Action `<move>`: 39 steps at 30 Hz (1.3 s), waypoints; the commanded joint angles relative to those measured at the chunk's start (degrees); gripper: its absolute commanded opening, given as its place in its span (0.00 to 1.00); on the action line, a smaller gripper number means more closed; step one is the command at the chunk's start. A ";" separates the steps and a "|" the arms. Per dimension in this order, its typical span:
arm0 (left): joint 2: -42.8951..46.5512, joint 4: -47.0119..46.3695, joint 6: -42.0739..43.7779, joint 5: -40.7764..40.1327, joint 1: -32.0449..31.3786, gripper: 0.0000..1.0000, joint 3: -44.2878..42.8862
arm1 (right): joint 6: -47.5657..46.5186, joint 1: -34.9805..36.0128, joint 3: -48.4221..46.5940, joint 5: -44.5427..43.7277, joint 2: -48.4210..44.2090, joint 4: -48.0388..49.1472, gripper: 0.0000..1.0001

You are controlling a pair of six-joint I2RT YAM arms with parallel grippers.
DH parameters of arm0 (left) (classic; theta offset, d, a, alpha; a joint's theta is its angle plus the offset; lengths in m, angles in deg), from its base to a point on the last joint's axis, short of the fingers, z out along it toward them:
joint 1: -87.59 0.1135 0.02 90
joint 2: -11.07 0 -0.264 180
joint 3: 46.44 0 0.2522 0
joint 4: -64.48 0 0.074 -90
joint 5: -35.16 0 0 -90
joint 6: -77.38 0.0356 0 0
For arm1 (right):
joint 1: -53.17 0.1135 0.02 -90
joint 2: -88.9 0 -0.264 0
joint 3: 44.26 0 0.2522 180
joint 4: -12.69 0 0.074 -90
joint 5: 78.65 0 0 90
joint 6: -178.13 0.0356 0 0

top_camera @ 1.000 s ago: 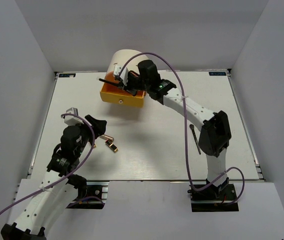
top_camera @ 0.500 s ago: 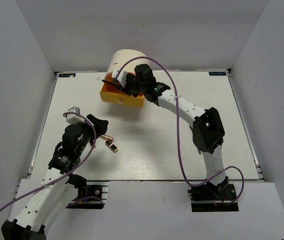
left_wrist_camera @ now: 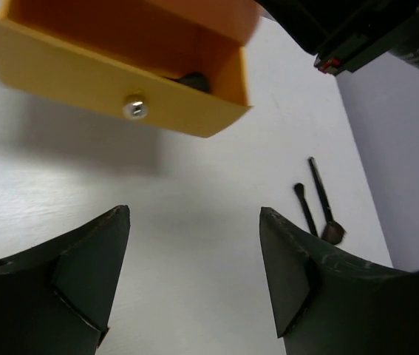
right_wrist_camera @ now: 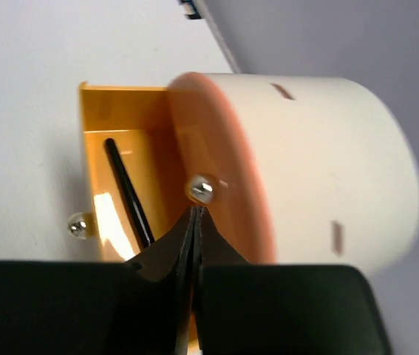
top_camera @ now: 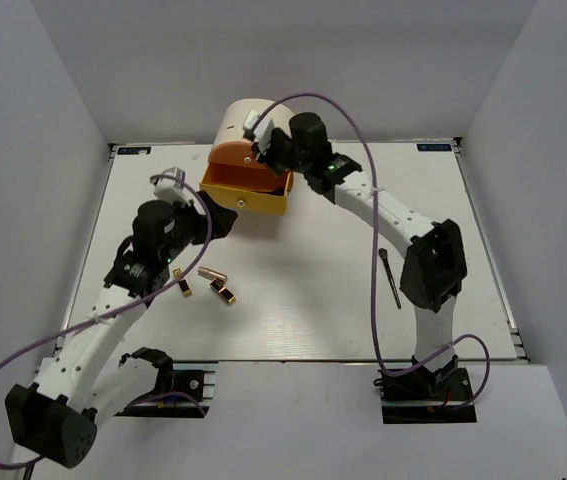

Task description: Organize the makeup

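Observation:
The makeup lies scattered. Two gold-and-black lipsticks [top_camera: 213, 274] and a copper one sit on the table at the left. A black-handled brush [top_camera: 390, 278] lies at the right, and the left wrist view shows two thin brushes [left_wrist_camera: 318, 198] there. Another black brush [right_wrist_camera: 128, 196] lies inside the open yellow drawer [top_camera: 246, 190]. My right gripper [right_wrist_camera: 196, 211] is shut and holds nothing, its tips just under the upper drawer's silver knob [right_wrist_camera: 201, 190]. My left gripper [left_wrist_camera: 194, 274] is open and empty over bare table, just in front of the open drawer's knob [left_wrist_camera: 134, 109].
The cream half-round box [top_camera: 248, 120] stands at the back of the table, its lower drawer pulled out toward me. Grey walls close in the table on three sides. The right arm reaches across the middle toward the box.
The right gripper let the brush go into the drawer, then shut. The left arm swung away from the lipsticks toward the drawer front, still open.

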 commanded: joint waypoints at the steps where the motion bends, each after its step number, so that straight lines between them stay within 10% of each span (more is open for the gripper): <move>1: -5.55 -3.58 3.55 10.50 -1.11 0.79 -7.13 | 10.05 -3.73 -0.81 -3.57 -7.20 -1.27 0.00; 8: -21.03 -4.73 1.62 17.12 -8.04 0.61 -18.46 | 20.25 -17.68 13.85 -7.54 -18.43 -9.54 0.00; 17: -46.93 3.33 -4.79 12.90 -21.75 0.68 -35.87 | 25.62 -34.48 28.45 -4.02 -26.63 -15.52 0.18; 24: -72.27 25.75 -7.34 6.93 -27.56 0.62 -71.69 | 27.65 -39.33 31.62 -4.02 -28.83 -16.14 0.20; 27: -75.97 23.32 -11.02 8.86 -28.97 0.80 -73.33 | 28.79 -42.57 32.94 -3.84 -29.71 -16.14 0.20; 32: -79.14 19.88 -14.64 11.93 -30.11 0.81 -73.33 | 28.70 -44.25 36.19 -2.27 -29.89 -16.93 0.02; 39: -78.98 18.65 -15.52 9.58 -31.70 0.77 -72.37 | 19.31 -45.39 38.47 14.77 -27.07 -26.68 0.00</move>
